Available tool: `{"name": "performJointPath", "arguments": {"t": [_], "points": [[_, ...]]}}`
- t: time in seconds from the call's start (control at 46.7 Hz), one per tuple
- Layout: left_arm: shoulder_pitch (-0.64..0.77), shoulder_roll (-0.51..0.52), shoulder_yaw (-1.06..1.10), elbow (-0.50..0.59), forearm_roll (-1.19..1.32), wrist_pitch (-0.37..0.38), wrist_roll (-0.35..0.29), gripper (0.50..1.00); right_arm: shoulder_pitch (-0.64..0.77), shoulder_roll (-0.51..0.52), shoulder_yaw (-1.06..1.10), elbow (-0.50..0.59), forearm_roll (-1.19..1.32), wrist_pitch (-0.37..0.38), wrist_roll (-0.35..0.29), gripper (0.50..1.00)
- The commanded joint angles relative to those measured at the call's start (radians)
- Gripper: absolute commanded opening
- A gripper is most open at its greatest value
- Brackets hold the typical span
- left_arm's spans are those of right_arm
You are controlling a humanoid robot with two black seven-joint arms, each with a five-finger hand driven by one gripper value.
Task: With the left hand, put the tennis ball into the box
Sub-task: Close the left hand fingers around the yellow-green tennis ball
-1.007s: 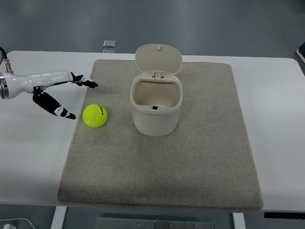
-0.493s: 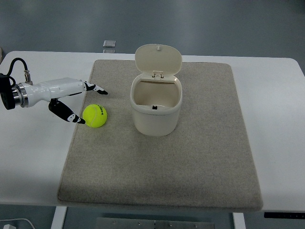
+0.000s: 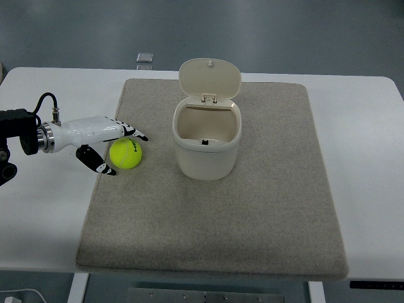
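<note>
A white desk (image 3: 38, 214) carries a large grey mat (image 3: 252, 208) that covers most of its middle. Toward the mat's far edge, about midway along it, stands the cream box (image 3: 207, 144), a small bin whose hinged lid (image 3: 209, 78) is tipped up and back, leaving the mouth fully open and the inside bare. Beyond the desk's far edge a small grey object (image 3: 144, 58) lies on the floor.

The left hand (image 3: 104, 142) reaches in over the desk's left edge and now sits right at the mat's left edge. Over the last second it has travelled steadily toward the ball, from well clear of it to straddling it: the upper fingers (image 3: 129, 131) lie over the ball's far side and the thumb (image 3: 101, 165) hooks in on the near side. The fingers are spread around the ball, not yet clamped; whether they touch it I cannot tell.

The tennis ball (image 3: 127, 154) has stayed put, resting on the mat near its left edge, a little to the left of the box. The approach looks finished, so closing the grasp seems to be the step in hand; lifting and carrying to the open box remain undone.
</note>
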Motion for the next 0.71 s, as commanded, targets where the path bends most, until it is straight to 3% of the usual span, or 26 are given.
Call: {"name": "performJointPath", "arguments": {"t": [0.0,0.343,0.429,0.686], "points": [[-0.006,-0.01,-0.001,0.013,0.0,0.0,-0.001,0.924,0.0,0.0,0.0,0.0,0.0,0.0,0.0,0.938],[-0.006,-0.017,0.0,0.019,0.001,0.0,-0.001,0.898,0.0,0.0,0.0,0.0,0.0,0.0,0.0,0.938],[-0.006,-0.017,0.002,0.019,0.003,-0.001,-0.001,0.827,0.0,0.0,0.0,0.0,0.0,0.001,0.0,0.938],[-0.006,-0.017,0.002,0.019,0.052,0.0,-0.001,0.703,0.0,0.0,0.0,0.0,0.0,0.001,0.0,0.938]]}}
